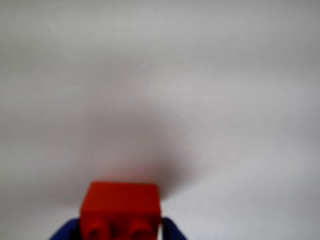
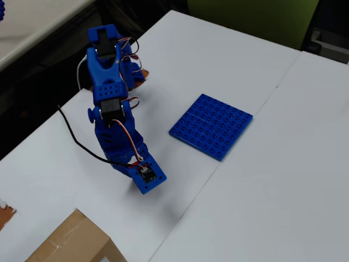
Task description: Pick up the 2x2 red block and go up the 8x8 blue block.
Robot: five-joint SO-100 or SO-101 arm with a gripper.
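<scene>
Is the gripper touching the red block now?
Touching. In the wrist view the gripper has blue fingers pressed against both sides of the 2x2 red block, with no gap visible.

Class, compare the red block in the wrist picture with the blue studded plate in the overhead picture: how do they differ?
The 2x2 red block is red and chunky; the 8x8 blue block is blue, flat and thin. The red block sits between the gripper fingers, while the blue block lies free on the white table. The blue block shows many studs, the red block only two here. Both are studded plastic pieces.
</scene>
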